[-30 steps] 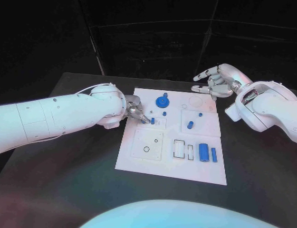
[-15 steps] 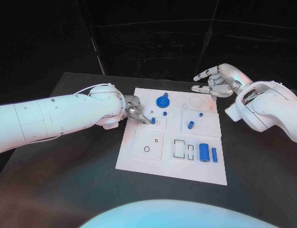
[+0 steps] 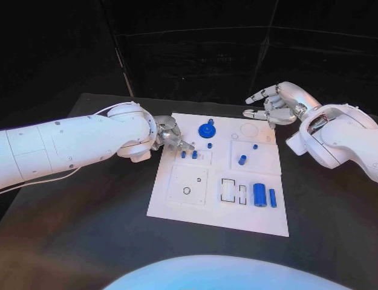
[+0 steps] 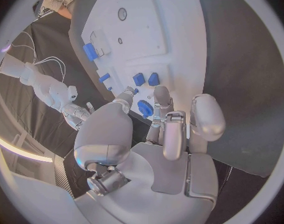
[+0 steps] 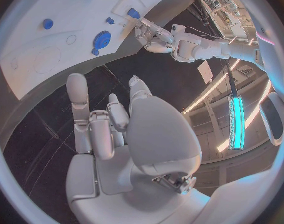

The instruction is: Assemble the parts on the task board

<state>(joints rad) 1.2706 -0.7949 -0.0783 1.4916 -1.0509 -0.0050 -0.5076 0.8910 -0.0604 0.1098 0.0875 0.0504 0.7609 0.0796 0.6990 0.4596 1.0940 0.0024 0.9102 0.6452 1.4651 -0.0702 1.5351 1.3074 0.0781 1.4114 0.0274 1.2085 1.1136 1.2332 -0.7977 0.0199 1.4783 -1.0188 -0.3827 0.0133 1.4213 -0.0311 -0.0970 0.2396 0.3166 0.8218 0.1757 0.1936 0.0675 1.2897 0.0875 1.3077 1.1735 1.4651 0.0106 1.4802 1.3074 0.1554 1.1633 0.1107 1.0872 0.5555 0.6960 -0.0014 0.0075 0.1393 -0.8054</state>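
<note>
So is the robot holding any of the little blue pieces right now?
No. The left hand hovers at the white task board's edge with nothing in its fingers, and the right hand holds nothing, its fingers apart.

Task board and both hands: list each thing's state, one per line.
Task board: flat on the table.
Left hand: at the board's left edge, holding nothing.
Right hand: off the board's far right corner, fingers apart, holding nothing.
Round blue part: on the board.
Two small blue parts: standing beside the left hand's fingertips.

Black table point(image 3: 93, 205) under white task board point(image 3: 216, 211)
</note>
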